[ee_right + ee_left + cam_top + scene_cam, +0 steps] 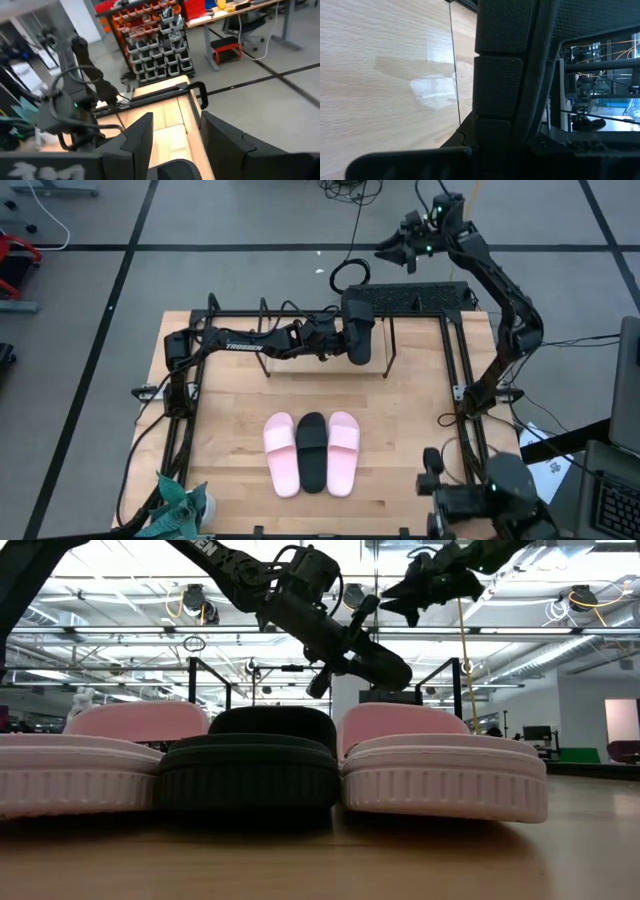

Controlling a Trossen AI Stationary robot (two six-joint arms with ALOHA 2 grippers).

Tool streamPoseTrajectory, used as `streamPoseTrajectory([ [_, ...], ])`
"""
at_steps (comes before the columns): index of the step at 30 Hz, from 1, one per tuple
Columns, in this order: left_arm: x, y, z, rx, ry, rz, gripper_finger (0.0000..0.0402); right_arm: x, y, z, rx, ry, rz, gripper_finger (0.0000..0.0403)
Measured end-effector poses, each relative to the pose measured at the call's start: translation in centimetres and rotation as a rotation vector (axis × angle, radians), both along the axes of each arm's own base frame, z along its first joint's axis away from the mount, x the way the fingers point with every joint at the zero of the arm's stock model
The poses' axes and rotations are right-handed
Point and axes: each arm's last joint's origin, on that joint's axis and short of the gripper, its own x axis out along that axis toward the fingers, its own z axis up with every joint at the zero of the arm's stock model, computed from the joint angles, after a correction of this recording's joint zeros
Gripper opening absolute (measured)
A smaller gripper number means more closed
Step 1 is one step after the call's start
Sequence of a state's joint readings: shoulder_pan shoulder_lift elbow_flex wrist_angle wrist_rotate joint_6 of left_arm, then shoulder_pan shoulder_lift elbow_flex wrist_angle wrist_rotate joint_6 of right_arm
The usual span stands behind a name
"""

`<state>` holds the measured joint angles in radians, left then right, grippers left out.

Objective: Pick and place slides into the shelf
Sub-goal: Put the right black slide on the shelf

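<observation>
Workshop surroundings frame the scene: grey floor marked with dark tape lines in the high view, and ceiling trusses with hanging lamps behind the arms in the low view. Light wooden surface (410,440), bordered by a black frame, carries three slides at lower centre of the high view, lying side by side and touching: a left pink slide (281,455), a black slide (312,451) between, and a right pink slide (342,452). The shelf (420,305) of thin black rods stands at upper centre-right.

The left tool (352,345), reaching in from the left, is closed on a second black slide (361,330), carried in the air at the shelf's right end; the left wrist view shows its textured dark sole filling the middle of the frame. The right tool (400,250) hangs above and behind the shelf with its two fingers (135,137) apart and nothing between them.

Handling, as a judgement: the slides look like moulded foam, hence light, somewhat springy and not fragile; the ribbed sole edge seen in the low view should resist slipping. The broad strap or the sole edge offers the best hold. The close packing of the three on the surface may hinder finger entry between them.
</observation>
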<state>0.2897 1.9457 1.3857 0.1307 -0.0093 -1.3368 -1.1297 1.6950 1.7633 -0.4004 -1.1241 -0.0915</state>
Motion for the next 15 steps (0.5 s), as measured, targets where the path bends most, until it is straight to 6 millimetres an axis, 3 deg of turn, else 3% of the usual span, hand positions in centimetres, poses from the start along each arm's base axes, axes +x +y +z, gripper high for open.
streamPoseTrajectory([
  [7, 0.0, 0.1, 0.1, 0.042, -0.001, 0.01, 0.0046, -1.3, -3.0, -2.5, 0.162, 0.019, -0.046, 0.0155],
  [15, 0.5, 0.6, 2.0, 0.118, -0.191, -0.055, 0.0046, -2.0, -4.7, -4.9, 0.288, 0.018, -0.02, 0.0155],
])
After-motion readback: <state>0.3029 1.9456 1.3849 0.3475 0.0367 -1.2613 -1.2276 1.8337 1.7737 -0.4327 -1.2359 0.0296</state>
